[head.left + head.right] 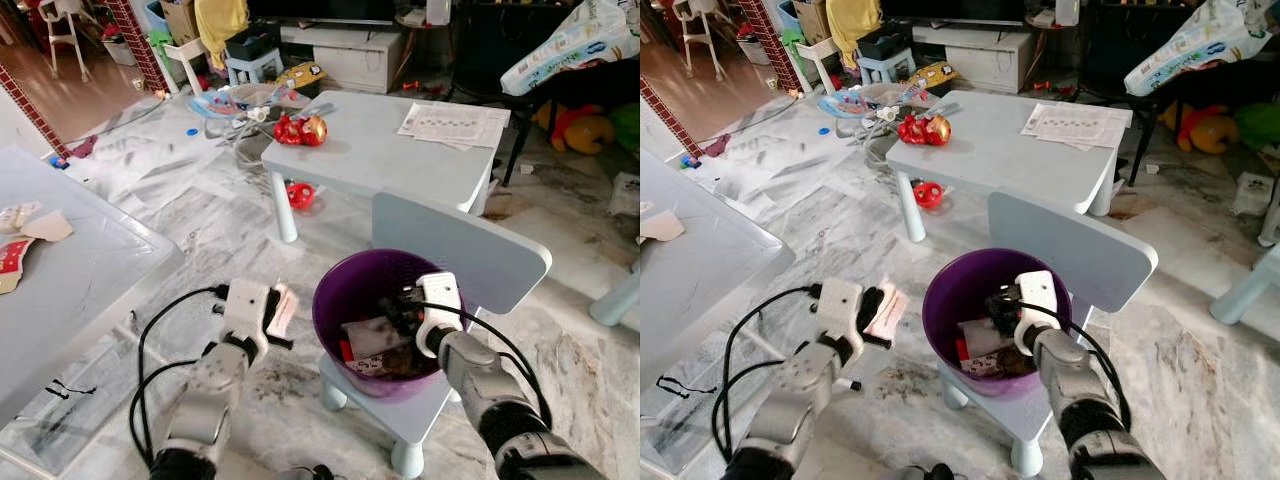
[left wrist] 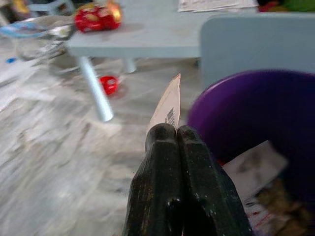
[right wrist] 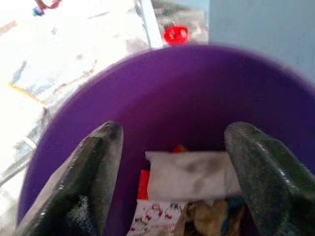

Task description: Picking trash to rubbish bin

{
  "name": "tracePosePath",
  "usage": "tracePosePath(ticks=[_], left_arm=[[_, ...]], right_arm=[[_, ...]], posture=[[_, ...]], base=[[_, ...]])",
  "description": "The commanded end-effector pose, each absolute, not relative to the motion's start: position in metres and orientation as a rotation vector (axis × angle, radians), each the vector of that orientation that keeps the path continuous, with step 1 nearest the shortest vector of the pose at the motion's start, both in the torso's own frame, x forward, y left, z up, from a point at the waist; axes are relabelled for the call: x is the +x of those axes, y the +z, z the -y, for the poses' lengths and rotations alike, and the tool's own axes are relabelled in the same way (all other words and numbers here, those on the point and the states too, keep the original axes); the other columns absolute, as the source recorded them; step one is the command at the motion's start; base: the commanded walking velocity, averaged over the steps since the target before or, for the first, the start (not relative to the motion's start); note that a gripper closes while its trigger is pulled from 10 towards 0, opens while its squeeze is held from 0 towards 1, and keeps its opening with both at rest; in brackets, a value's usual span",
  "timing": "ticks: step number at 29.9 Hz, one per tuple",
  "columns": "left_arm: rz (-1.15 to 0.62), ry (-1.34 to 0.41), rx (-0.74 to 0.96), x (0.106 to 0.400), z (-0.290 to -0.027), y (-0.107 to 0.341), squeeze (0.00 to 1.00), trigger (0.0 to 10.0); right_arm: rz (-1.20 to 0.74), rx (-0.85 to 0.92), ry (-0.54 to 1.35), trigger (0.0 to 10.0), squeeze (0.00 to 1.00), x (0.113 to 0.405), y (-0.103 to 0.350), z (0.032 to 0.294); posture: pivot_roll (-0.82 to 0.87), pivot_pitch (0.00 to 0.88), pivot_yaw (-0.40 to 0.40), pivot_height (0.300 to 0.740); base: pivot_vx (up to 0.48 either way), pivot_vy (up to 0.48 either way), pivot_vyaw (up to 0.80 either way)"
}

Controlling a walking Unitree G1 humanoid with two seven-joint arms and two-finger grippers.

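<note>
- Your left gripper [image 1: 277,312] has its fingers pressed together on a flat piece of card [image 2: 167,105], held just beside the purple bin [image 1: 335,320] at its 9 o'clock; the card's long axis runs up and away from the fingertips, its pointed corner toward 12.
- The left wrist view shows you a barcode printed on the card.
- The bin stands on a pale blue child's chair [image 1: 470,250], with wrappers [image 3: 189,174] lying inside.
- Your right gripper [image 3: 172,172] sits inside the bin's rim at 3 o'clock, fingers spread wide and holding nothing.
- Beyond, at 12 o'clock, the small table [image 1: 380,150] carries a red toy [image 1: 300,129] and papers [image 1: 452,125].
</note>
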State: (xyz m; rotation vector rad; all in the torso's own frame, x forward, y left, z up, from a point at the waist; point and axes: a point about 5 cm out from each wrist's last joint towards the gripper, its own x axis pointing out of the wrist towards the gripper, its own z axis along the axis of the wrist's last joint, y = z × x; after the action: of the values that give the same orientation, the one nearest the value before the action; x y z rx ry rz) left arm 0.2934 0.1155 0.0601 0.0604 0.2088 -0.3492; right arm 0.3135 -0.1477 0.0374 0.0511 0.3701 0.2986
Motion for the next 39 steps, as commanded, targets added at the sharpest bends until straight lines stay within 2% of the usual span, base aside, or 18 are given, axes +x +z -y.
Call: tracePosePath(ticks=[1,5,6,7,8,11,12,15,24,25,26,33,39], left_arm=[[-0.21,-0.389,0.071,0.298,-0.109,0.06,0.0,10.0],[-0.191,-0.432,0.054,0.305,-0.097,0.066,0.0,10.0],[-0.181,-0.464,0.039,0.309,-0.09,0.069,0.0,10.0],[-0.169,-0.497,0.026,0.311,-0.082,0.073,0.0,10.0],[-0.169,-0.497,0.026,0.311,-0.082,0.073,0.0,10.0],[-0.145,-0.598,0.011,0.316,-0.06,0.081,0.0,10.0],[-0.145,-0.598,0.011,0.316,-0.06,0.081,0.0,10.0],[-0.138,-0.661,0.004,0.318,-0.046,0.084,0.0,10.0],[-0.26,-0.774,0.001,0.31,-0.023,0.06,0.0,10.0],[-0.274,-0.779,0.014,0.309,-0.022,0.056,0.66,10.0],[-0.286,-0.775,0.018,0.308,-0.021,0.054,1.0,10.0],[-0.295,-0.681,0.03,0.313,-0.025,0.05,1.0,10.0],[-0.303,-0.601,0.025,0.317,-0.033,0.047,1.0,10.0]], right_arm=[[-0.34,0.023,0.377,10.0,1.0,0.311,0.048,0.14],[-0.304,-0.01,0.455,10.0,0.98,0.3,0.058,0.139],[-0.293,-0.019,0.523,10.0,0.29,0.289,0.065,0.138],[-0.296,-0.032,0.56,10.0,0.01,0.281,0.069,0.138],[-0.296,-0.032,0.56,10.0,0.01,0.281,0.069,0.138],[-0.359,-0.052,0.703,10.0,0.0,0.249,0.076,0.142],[-0.359,-0.052,0.703,10.0,0.0,0.249,0.076,0.142],[-0.466,-0.054,0.801,10.0,0.0,0.219,0.075,0.149],[-0.591,-0.018,0.848,10.0,0.0,0.19,0.077,0.152],[-0.591,-0.023,0.837,10.0,0.0,0.19,0.077,0.152],[-0.59,-0.029,0.815,10.0,0.0,0.192,0.076,0.153],[-0.525,-0.058,0.663,10.0,0.0,0.212,0.08,0.16],[-0.487,-0.041,0.607,10.0,0.0,0.222,0.088,0.158]], posture=[[-0.05,0.069,0.16,0.74],[-0.08,0.069,0.162,0.74],[-0.11,0.068,0.166,0.74],[-0.13,0.067,0.172,0.74],[-0.13,0.067,0.172,0.74],[-0.15,0.062,0.183,0.74],[-0.15,0.062,0.183,0.74],[-0.17,0.057,0.193,0.74],[-0.22,0.053,0.227,0.74],[-0.23,0.055,0.229,0.74],[-0.23,0.056,0.23,0.74],[-0.23,0.061,0.231,0.74],[-0.24,0.066,0.225,0.74]], base=[[0.0,0.0,0.0],[0.0,0.0,0.0],[0.0,0.0,0.0],[0.0,0.0,0.0],[0.0,0.0,0.0],[0.0,0.0,0.0],[0.0,0.0,0.0],[0.0,0.0,0.0],[0.0,0.0,0.0],[0.0,0.0,0.0],[0.0,0.0,0.0],[0.0,0.0,0.0],[0.0,0.0,0.0]])
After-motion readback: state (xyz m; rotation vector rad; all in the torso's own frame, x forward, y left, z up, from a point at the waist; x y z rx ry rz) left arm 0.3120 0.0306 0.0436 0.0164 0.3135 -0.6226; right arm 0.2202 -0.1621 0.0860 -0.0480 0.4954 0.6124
